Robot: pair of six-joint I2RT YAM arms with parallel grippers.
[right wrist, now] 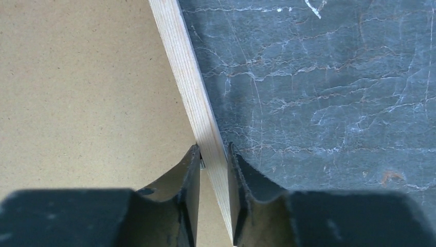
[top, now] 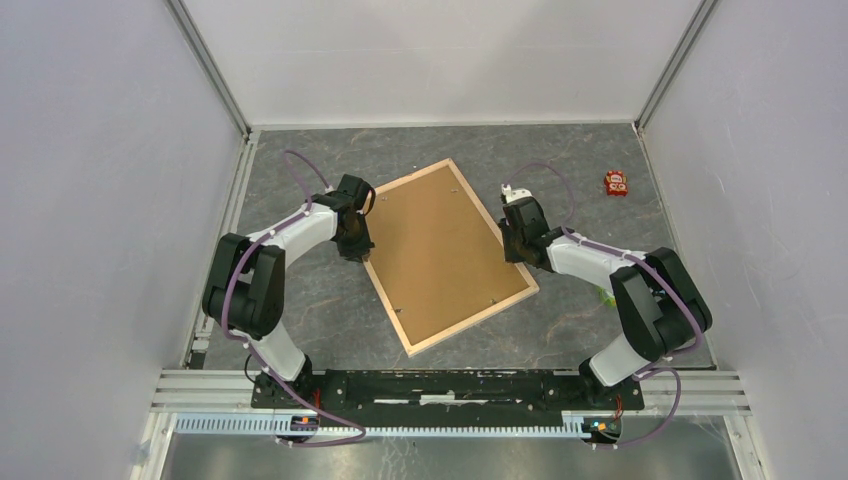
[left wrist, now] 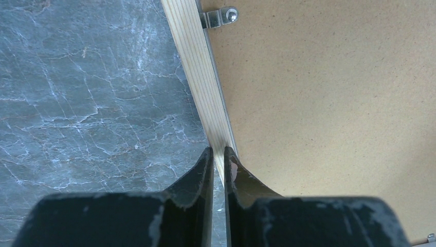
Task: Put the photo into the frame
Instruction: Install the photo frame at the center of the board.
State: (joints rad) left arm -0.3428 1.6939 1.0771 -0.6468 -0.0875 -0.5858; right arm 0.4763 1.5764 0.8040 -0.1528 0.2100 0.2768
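At opposite edges of the frame (left wrist: 198,67), left end effector (left wrist: 218,152) clamps; right end effector (right wrist: 213,149) straddles, grip unclear.

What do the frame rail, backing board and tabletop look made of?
The frame rail: pale, bare-looking wood with straight grain lines. The backing board: tan, matte, finely speckled, likely pressed fibreboard. The tabletop: dark grey with white veins, marble-patterned, possibly a printed sheet.

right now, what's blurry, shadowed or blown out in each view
Top external: evenly lit, sharp, no glare on the frame. Left wrist: left gripper dark and soft at its base, rail and clip crisp. Right wrist: right gripper blurs toward the bottom edge, rail bright, nearly washed out beside it, grain above sharp.
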